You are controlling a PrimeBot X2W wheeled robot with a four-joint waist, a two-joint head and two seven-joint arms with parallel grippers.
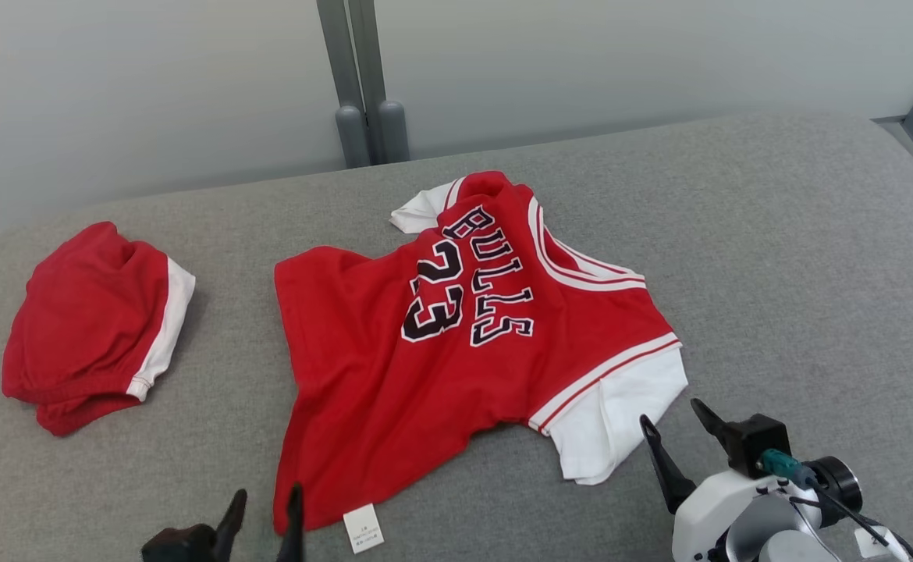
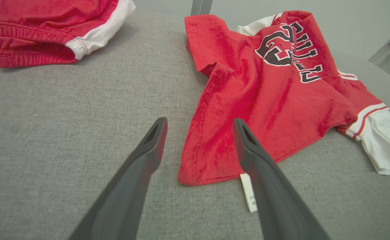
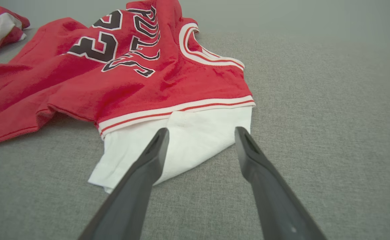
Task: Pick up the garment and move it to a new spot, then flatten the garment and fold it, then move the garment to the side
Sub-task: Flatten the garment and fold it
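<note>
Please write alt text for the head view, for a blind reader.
A red Bulls 23 jersey lies rumpled on a grey fabric surface, red shorts to its left. The left gripper and right gripper, both open, point at it.

Red jersey (image 1: 363,367) with white sleeves, black lettering; red white-striped shorts (image 1: 82,320); grey surface (image 1: 776,257).
</note>
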